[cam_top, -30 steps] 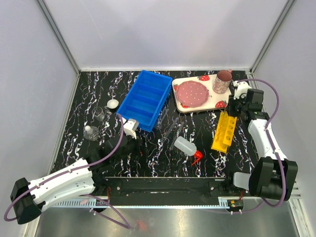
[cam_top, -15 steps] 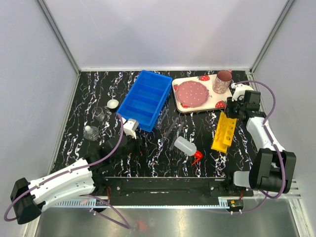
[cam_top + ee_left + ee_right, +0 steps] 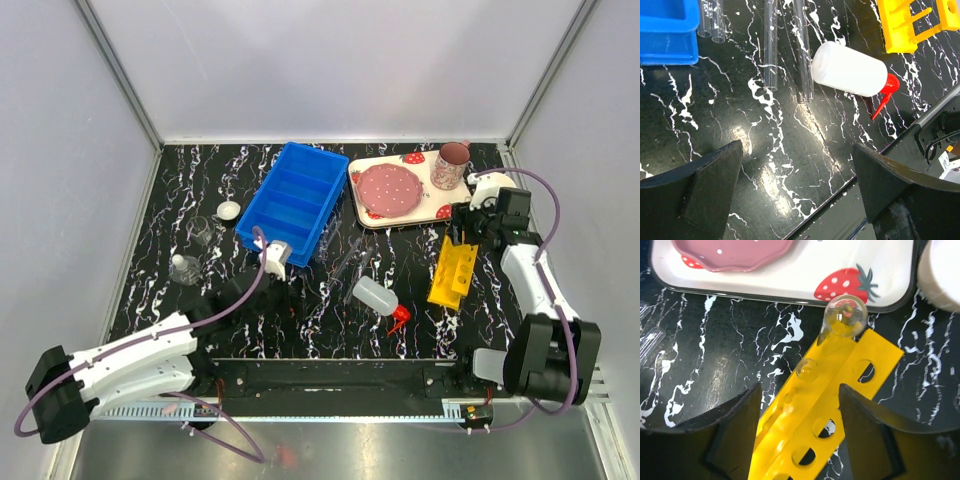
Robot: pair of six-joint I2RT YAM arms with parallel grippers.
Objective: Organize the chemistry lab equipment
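While right hand hangs parted astride far end of rack, tube seated there, we note bottle lying left of rack, nearer wide-spread left hand.

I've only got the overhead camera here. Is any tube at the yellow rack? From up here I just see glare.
Observer: Yes. The right wrist view shows one clear tube at the end of the yellow rack nearest the strawberry tray, with its mouth toward the camera.
Operator: Is the right end effector gripping it?
Observer: No. The right end effector is open, with a finger on either side of the rack and the tube past their tips.
Operator: Any loose tubes to collect?
Observer: The left wrist view shows clear tubes lying flat beside the squeeze bottle, which is on its side.
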